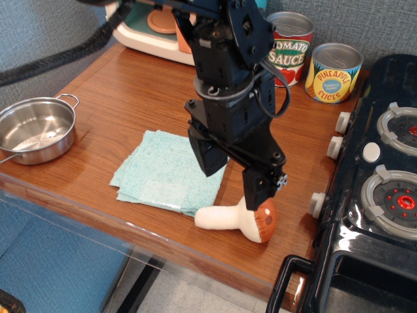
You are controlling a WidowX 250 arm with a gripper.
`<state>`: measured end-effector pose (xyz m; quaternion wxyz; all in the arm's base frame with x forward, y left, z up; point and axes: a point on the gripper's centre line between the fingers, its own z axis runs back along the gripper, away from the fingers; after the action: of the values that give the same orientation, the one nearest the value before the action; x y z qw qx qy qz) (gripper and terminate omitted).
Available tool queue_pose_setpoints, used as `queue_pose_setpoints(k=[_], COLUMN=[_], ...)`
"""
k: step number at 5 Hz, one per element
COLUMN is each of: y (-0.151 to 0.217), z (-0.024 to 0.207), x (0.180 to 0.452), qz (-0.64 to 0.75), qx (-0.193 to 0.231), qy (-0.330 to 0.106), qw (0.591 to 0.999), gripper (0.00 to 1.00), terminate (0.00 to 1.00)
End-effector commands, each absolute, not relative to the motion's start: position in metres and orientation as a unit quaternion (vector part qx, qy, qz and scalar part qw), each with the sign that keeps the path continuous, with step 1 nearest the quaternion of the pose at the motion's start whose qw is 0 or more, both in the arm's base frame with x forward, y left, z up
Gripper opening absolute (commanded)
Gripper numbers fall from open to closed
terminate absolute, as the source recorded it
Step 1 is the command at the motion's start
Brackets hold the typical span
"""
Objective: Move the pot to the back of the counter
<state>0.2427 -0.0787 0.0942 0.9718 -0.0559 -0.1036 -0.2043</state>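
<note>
The pot [36, 129], small, shiny and empty, stands at the front left corner of the brown wood counter [130, 91], close to the clear front edge. My black gripper [234, 175] hangs open and empty over the middle of the counter, far right of the pot. Its left finger is above the cloth's right edge. Its right finger is just above the cap of a toy mushroom [238, 219].
A folded teal cloth [166, 173] lies between pot and mushroom. Two tin cans, tomato sauce [290, 47] and pineapple slices [333, 72], stand at the back right. A black toy stove [378, 182] fills the right side. A toy sink unit [153, 29] sits at the back.
</note>
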Motion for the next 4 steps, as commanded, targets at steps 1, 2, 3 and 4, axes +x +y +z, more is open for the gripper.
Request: queue_pose_setpoints(k=[1,2,3,4], y=[0.016,0.065,0.114,0.136], z=[0.108,0.113,0.111,0.092], x=[0.245,0.234,0.23,0.24], qz=[-0.142,-0.121,-0.097,-0.097], qx=[-0.025,0.014,0.037,0.049], qy=[-0.13,-0.134,-0.116,-0.115], qw=[0.981,0.984,0.988,0.987], gripper=[1.0,1.0,1.0,1.0], terminate=[0.0,0.0,0.0,0.0])
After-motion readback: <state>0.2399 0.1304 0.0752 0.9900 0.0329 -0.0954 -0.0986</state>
